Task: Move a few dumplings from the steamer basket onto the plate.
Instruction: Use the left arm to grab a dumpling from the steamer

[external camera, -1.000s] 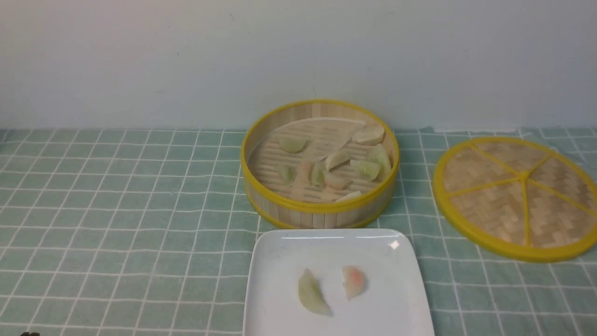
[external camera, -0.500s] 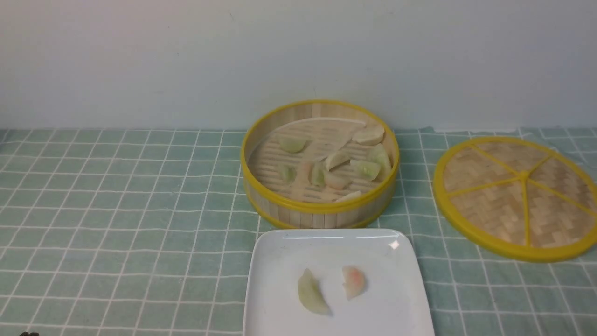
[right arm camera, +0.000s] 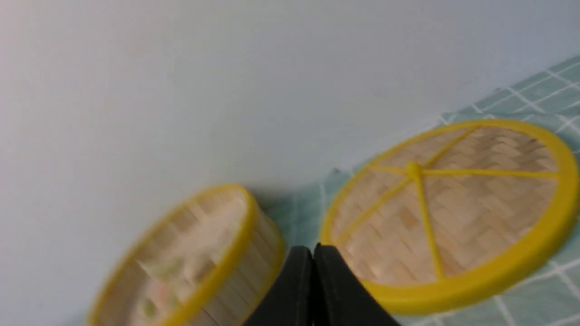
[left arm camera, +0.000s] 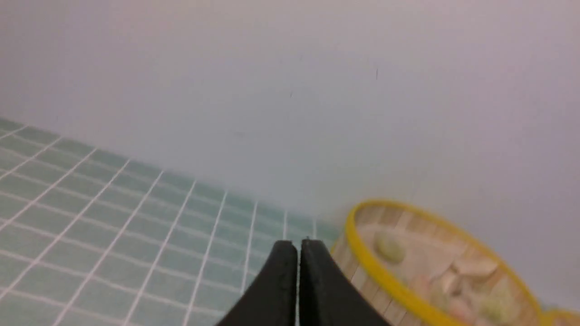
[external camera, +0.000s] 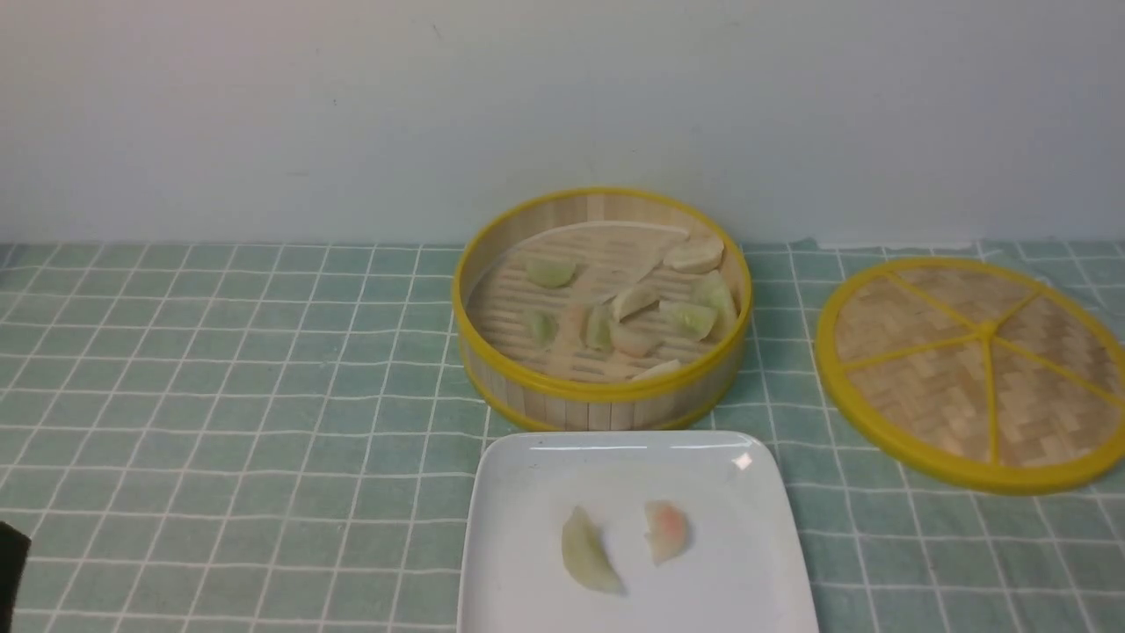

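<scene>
The steamer basket (external camera: 602,396) stands at the table's middle back with several dumplings (external camera: 688,318) on its slatted floor. The white plate (external camera: 527,475) lies in front of it and bears two dumplings, a pale green one (external camera: 587,554) and a pink-tinged one (external camera: 665,530). My left gripper (left arm camera: 298,246) is shut and empty, left of the basket (left arm camera: 389,280); a black part of the left arm (external camera: 10,571) shows at the front view's lower left edge. My right gripper (right arm camera: 313,250) is shut and empty, well above the table between the basket (right arm camera: 235,253) and the lid. It is out of the front view.
The flat woven lid (external camera: 976,369) with yellow rim and spokes lies on the table to the right of the basket, also in the right wrist view (right arm camera: 453,213). A green checked cloth (external camera: 220,396) covers the table. A pale wall stands close behind.
A black part of the left arm has risen into the front view at the lower left edge. Basket, plate, dumplings and lid have not moved.
</scene>
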Tool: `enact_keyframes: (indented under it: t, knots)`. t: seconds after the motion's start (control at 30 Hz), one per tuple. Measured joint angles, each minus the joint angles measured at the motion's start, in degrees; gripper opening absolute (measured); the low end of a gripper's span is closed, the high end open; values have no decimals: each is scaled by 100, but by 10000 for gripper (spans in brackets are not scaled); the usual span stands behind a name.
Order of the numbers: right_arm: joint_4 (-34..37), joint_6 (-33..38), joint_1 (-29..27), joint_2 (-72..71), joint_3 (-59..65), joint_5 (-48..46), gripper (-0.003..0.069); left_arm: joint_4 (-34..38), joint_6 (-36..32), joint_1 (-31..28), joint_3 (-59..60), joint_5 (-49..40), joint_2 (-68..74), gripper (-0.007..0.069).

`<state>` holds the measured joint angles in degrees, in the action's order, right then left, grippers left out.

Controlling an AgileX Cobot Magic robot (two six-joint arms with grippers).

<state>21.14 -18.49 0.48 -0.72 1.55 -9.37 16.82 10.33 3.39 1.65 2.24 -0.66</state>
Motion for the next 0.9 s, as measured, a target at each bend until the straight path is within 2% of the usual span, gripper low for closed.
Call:
enact_keyframes:
  t: [0.03,0.17,0.23,0.3,0.37,0.4,0.47,0.57,0.63,0.7,0.73,0.9]
  knots:
    - [349,-93,0,0,0,161,-12,132,27,0,0,327,0,-6]
    - [712,-142,0,0,0,395,-12,433,115,0,0,1644,0,-6]
    - [761,-149,-2,0,0,450,-12,506,151,0,-105,1802,0,-6]
    - [818,-185,-2,0,0,638,-12,528,162,0,-428,1507,0,-6]
    - [900,-191,5,0,-64,814,-12,516,167,0,-1030,783,197,-6]
    - [901,-191,11,0,-84,797,-12,510,161,0,-1099,688,231,-6]
    - [824,-15,96,24,-614,409,-12,397,49,0,-1989,-491,797,-6]
    - [507,522,224,516,-1758,-712,-12,255,-298,0,-3175,-2336,1984,-6]
    - [331,986,248,1195,-2613,-1784,-12,244,-666,0,-3952,-3682,3033,-6]
    - [265,1204,254,1624,-2976,-2377,-12,244,-846,0,-4382,-4348,3522,-6]
    - [190,1568,264,2209,-3514,-3125,-12,269,-1134,0,-4888,-5058,4288,-6]
    - [171,2545,272,3601,-4647,-4742,-12,555,-1973,0,-6035,-5877,6360,-6]
